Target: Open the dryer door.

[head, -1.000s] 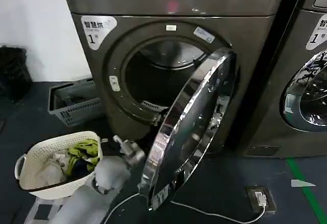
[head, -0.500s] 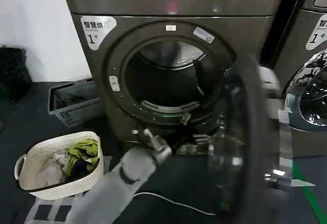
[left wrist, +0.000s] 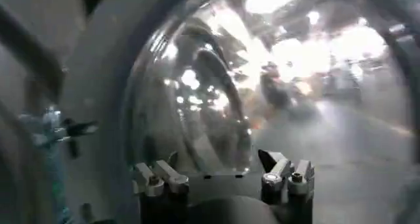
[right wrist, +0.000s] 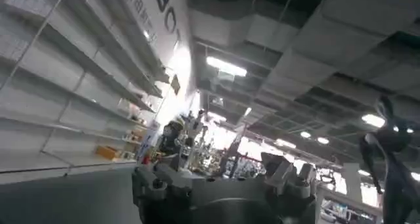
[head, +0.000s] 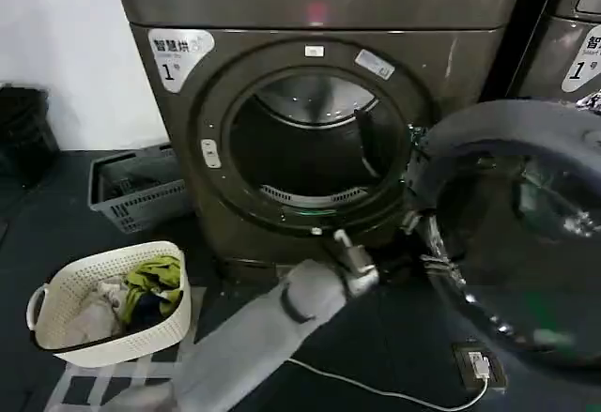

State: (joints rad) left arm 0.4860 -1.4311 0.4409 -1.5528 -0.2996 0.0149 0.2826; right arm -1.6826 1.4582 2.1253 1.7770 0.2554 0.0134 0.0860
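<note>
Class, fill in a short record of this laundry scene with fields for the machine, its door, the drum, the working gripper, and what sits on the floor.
machine: dryer, bronze-grey, white "1" sticker
door: dryer door swung wide open to the right
drum: exposed, looks empty
working gripper: left gripper, open, below the drum opening, by the door's lower left edge
floor, left: white laundry basket with clothes; grey crate behind it

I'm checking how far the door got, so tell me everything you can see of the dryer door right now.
The dryer door is swung wide open to the right of the round drum opening, its inner side facing the camera: a grey plastic rim around dark tinted, bulging glass that throws back reflections. It hangs upright by its left edge, beside the opening. The left gripper sits just left of its lower edge with fingers open, empty; contact cannot be told. The left wrist view faces the glass bowl closely.
</note>
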